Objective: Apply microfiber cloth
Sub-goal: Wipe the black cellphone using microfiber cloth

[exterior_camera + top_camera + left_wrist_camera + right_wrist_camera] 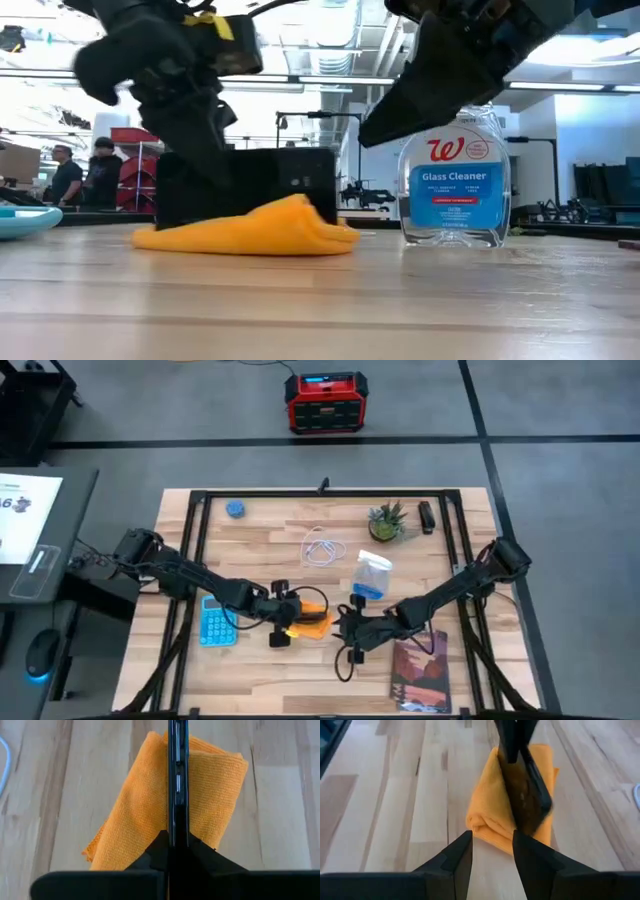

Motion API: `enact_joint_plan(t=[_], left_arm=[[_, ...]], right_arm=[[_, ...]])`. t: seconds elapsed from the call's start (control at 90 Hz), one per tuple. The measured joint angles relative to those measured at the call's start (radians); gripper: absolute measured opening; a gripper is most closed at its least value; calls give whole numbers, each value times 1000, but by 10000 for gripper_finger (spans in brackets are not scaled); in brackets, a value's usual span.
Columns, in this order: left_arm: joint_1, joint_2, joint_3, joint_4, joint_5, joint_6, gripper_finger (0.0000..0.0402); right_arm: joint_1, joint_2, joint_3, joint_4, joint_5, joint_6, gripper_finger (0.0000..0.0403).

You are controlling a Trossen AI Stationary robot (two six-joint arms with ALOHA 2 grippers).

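Observation:
The orange microfiber cloth point(314, 623) lies bunched and folded on the wooden table near its middle. A black smartphone point(262, 183) stands on one long edge, its lower edge resting on the cloth point(145, 810). My left gripper point(177, 837) is shut on the phone. My right gripper point(491, 840) hangs open just to the right of the cloth point(487, 815), its fingers pointing at the cloth's folded end and touching nothing. In the low view it stays above the table. My left gripper pinches the smartphone's two flat faces point(177, 822) between its two fingers, at the phone's left end point(190, 170). The fingers come slanting down from the table's left. The phone stands on edge, its lower long edge on the orange cloth.
A glass cleaner spray bottle point(455, 180) stands just behind my right gripper. A blue calculator point(215, 623) lies left of the cloth, a dark reddish book point(420, 672) at the front right. A white cable point(322, 548), a small plant point(386, 522) and a blue disc point(235, 509) sit farther back.

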Motion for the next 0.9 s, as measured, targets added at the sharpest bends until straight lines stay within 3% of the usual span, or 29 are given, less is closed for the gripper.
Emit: enact_joint_plan(t=[0.278, 0.622, 0.9], left_arm=[[0, -27, 27, -65, -7, -14, 13], [3, 82, 32, -24, -28, 10, 12], [2, 23, 91, -90, -81, 24, 12]], right_arm=[[-18, 1, -1, 47, 14, -33, 128], [-25, 1, 0, 68, 14, -28, 128], [-25, 1, -1, 66, 14, -25, 128]])
